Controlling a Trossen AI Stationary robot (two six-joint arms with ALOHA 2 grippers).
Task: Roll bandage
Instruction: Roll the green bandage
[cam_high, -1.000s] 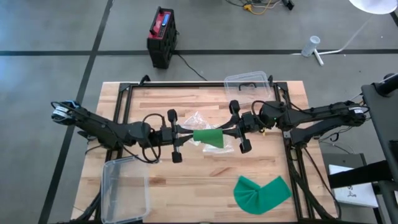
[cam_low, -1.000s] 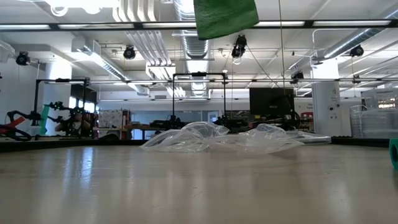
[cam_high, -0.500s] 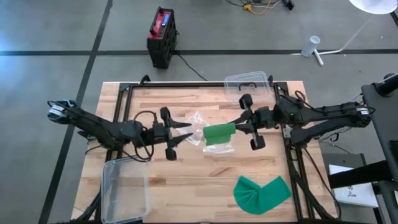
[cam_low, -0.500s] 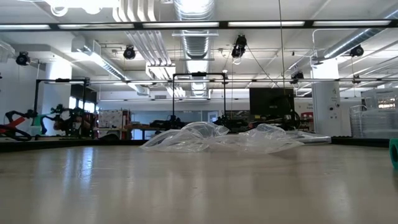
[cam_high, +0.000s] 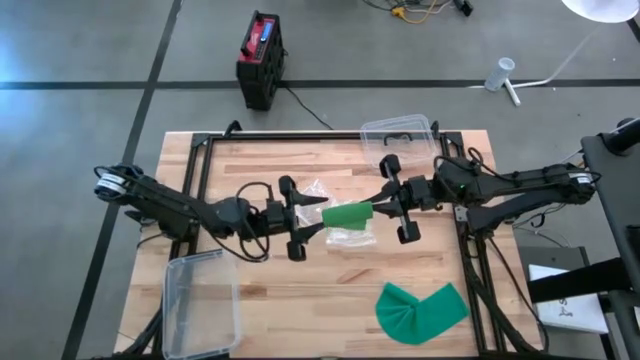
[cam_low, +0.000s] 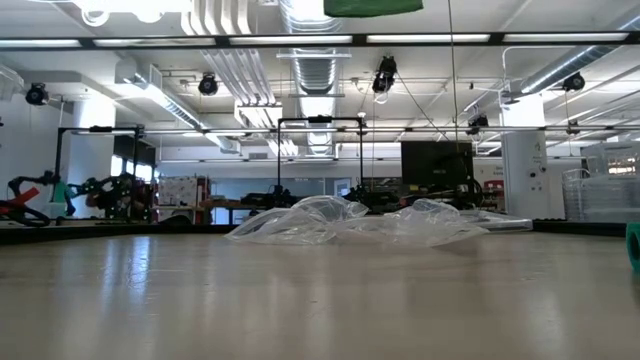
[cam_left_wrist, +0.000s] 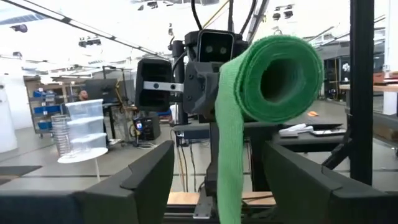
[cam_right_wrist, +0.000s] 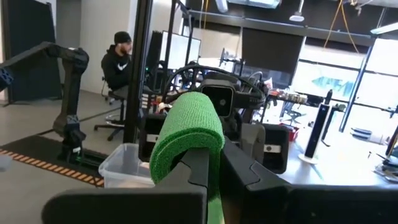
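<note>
You are holding the green bandage roll (cam_high: 347, 214) in the clamped right gripper (cam_high: 378, 207); the left gripper (cam_high: 318, 222), spread and empty, needs the hanging tail next.

Finding a Nike swoosh on the seated person's black hoodie in the right wrist view.

crumpled plastic wrap (cam_high: 345, 232) clutters mid-table; clear bin (cam_high: 203, 303) blocks the near-left corner.
</note>
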